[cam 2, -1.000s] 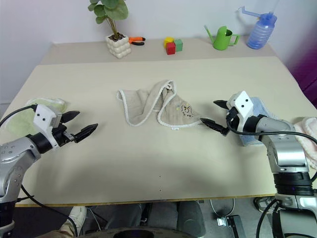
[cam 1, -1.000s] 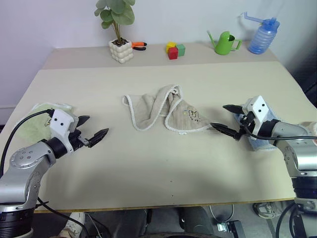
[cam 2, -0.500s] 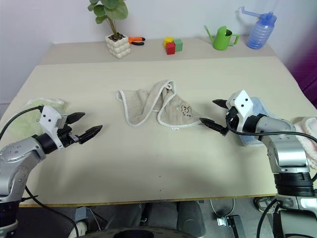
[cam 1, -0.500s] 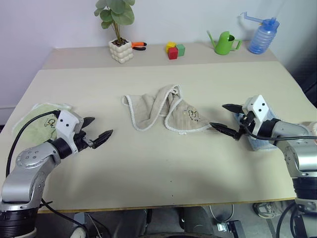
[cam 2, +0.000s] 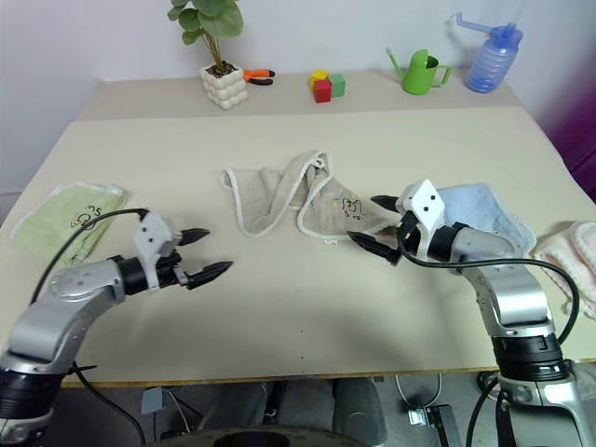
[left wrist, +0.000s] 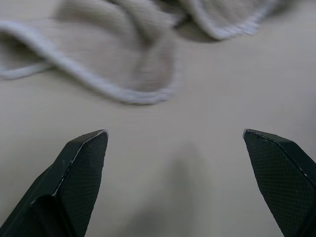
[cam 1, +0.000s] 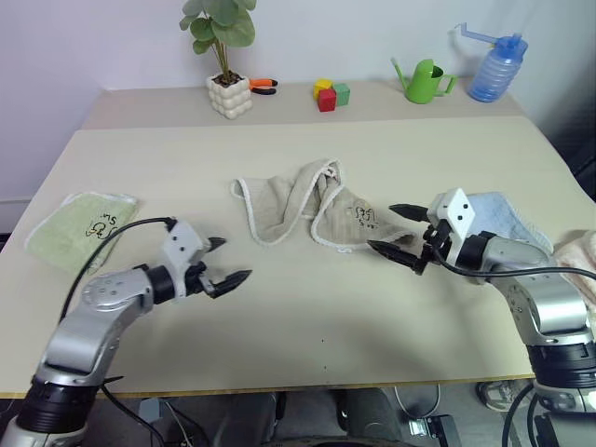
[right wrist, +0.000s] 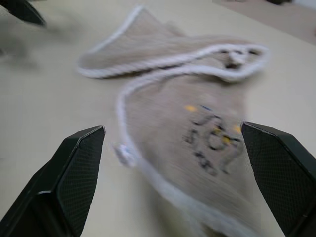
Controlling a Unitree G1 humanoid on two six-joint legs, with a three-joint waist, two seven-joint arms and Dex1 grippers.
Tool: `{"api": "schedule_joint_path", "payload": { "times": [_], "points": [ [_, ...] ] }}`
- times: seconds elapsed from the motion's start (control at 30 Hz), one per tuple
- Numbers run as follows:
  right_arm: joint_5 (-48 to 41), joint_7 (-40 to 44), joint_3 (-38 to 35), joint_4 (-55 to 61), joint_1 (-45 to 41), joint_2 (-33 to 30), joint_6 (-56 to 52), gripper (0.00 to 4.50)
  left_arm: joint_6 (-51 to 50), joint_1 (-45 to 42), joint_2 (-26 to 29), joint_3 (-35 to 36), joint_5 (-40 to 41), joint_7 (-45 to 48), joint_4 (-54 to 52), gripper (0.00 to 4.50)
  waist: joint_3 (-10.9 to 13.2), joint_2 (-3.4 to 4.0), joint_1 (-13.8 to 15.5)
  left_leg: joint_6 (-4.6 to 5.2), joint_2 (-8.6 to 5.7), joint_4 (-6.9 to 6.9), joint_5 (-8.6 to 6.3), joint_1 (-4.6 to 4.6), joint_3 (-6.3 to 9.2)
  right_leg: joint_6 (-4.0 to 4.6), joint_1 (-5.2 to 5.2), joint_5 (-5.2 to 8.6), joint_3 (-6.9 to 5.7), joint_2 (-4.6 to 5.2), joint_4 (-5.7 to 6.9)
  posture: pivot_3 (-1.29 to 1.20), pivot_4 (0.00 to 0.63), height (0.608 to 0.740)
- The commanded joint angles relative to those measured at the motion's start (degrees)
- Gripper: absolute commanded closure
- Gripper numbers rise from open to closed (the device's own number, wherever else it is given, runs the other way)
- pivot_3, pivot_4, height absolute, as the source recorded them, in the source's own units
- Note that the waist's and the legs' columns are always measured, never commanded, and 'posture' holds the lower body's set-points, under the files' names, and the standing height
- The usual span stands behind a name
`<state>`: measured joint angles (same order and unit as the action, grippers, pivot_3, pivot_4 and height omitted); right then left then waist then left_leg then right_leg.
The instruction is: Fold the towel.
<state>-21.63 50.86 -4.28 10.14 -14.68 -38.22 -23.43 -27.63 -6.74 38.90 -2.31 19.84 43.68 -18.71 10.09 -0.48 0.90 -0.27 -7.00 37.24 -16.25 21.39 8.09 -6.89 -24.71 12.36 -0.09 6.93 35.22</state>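
While crumpled near the middle of the worktop (cam 1: pixel 466 149), the towel (cam 1: pixel 307 214) lies unfolded, whitish edging looping round its bunched folds, dark embroidered mark facing up on its right part. Left end effector (cam 1: pixel 223 265) released, fingers spread wide, low over bare worktop, near the towel's left part, not touching. Right end effector (cam 1: pixel 396 233) released too, spread, just beside the towel's right corner. Light green towel (cam 1: pixel 79 228) flat at far left; light blue towel (cam 1: pixel 503 214) behind the right arm.

towel (cam 1: pixel 305 211) | beige terry, white corded edge, dark corner mark | crumpled | table centre
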Motion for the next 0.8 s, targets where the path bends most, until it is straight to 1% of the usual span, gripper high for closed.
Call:
{"api": "schedule_joint_path", "payload": {
  "times": [0.03, 0.2, 0.43, 0.53, 0.6, 0.7, 0.77, 0.8],
  "points": [
    [-1.7, -1.5, 0.1, 4.6, -0.1, 1.1, -1.6, 0.00, 5.7, -6.3, -2.3, -8.8, -10.2, -2.1, 4.6, 0.02, 0.0, 0.00, 0.1, 0.00, -0.02, 0.01, 0.00, -0.01, 0.01, -0.02, 0.02, -0.01, 0.00, 0.00, 0.00, 0.00, 0.150, 0.731],
    [-2.5, -3.5, 0.0, 8.5, 1.3, 1.6, -4.1, 0.00, 11.4, -12.1, -5.2, -11.4, -15.9, -3.7, 15.0, 0.02, 0.0, 0.01, -0.3, -0.02, 0.01, -0.02, 0.01, -0.01, -0.01, -0.02, -0.06, -0.03, 0.02, -0.03, 0.02, 0.00, 0.150, 0.731],
    [-3.4, -5.2, -0.7, 11.6, 3.5, 1.3, -5.8, 0.00, 16.6, -18.3, -8.8, -12.6, -19.9, -4.8, 28.1, 0.02, -0.1, 0.03, 0.0, -0.03, 0.00, 0.06, 0.02, -0.02, 0.02, -0.07, 0.02, -0.07, 0.01, -0.04, 0.03, 0.00, 0.150, 0.731],
    [-3.8, -5.7, -0.6, 12.3, 3.0, 1.3, -6.5, 0.00, 17.3, -18.2, -9.9, -11.6, -18.7, -4.1, 27.9, 0.84, -0.1, 0.04, -0.1, -0.02, 0.00, 0.09, 0.02, -0.06, 0.02, -0.08, 0.07, -0.10, 0.01, -0.04, 0.03, 0.00, 0.150, 0.731],
    [-3.8, -6.0, -0.4, 12.8, 2.9, 1.3, -6.8, 0.00, 17.5, -17.6, -10.0, -11.0, -18.5, -3.9, 27.4, 1.72, -0.1, 0.04, -0.1, -0.02, 0.01, 0.09, 0.02, -0.06, 0.02, -0.08, 0.06, -0.10, 0.01, -0.05, 0.05, 0.00, 0.150, 0.731],
    [-3.9, -6.2, 0.6, 14.4, 2.3, 1.3, -7.5, 0.00, 17.8, -16.4, -9.6, -10.3, -18.2, -3.7, 26.5, 3.36, -0.1, 0.04, -0.2, -0.03, 0.01, 0.08, 0.03, -0.06, 0.02, -0.08, 0.04, -0.10, 0.01, -0.05, 0.06, 0.00, 0.150, 0.731],
    [-3.9, -6.6, 2.0, 15.9, 1.4, 1.8, -8.6, 0.00, 17.8, -15.5, -9.2, -9.6, -18.0, -3.8, 25.9, 4.31, -0.1, 0.04, -0.3, -0.03, 0.01, 0.08, 0.02, -0.06, 0.02, -0.08, 0.03, -0.10, 0.01, -0.05, 0.06, 0.00, 0.150, 0.731],
    [-3.8, -6.8, 2.6, 16.5, 1.2, 1.9, -9.1, 0.00, 17.7, -15.2, -9.1, -9.3, -18.0, -3.8, 25.7, 4.47, -0.1, 0.04, -0.3, -0.03, 0.01, 0.08, 0.02, -0.06, 0.01, -0.08, 0.02, -0.10, 0.01, -0.05, 0.06, 0.00, 0.150, 0.731]
  ]
}}
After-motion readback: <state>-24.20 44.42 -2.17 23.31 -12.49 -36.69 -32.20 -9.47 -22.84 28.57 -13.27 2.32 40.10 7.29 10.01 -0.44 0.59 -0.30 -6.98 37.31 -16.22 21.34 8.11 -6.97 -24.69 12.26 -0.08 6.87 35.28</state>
